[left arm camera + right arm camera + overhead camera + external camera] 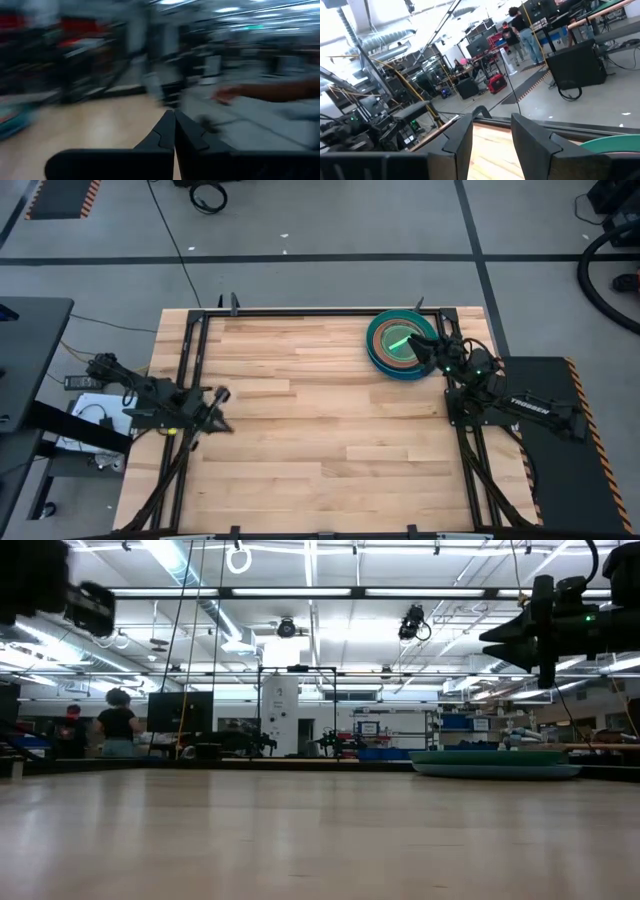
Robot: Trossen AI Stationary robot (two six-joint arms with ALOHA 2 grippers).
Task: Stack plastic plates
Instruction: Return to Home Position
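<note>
The plastic plates (400, 345) sit in one stack near the table's far right corner, teal and blue at the bottom, a brown ring above, and green on top. The low view shows the stack (495, 765) as a flat teal pile resting on the wood. My right gripper (429, 350) hangs open above the stack's right rim; in its wrist view (492, 135) a green plate edge (615, 144) shows beside the fingers. My left gripper (221, 395) is shut (174, 127), high over the table's left side and far from the plates.
A black metal frame (300, 313) runs along the table's edges. Bare wood (320, 430) spreads between the two arms. Cables and a box lie off the table's left edge (85, 385). People stand far back in the room (117, 725).
</note>
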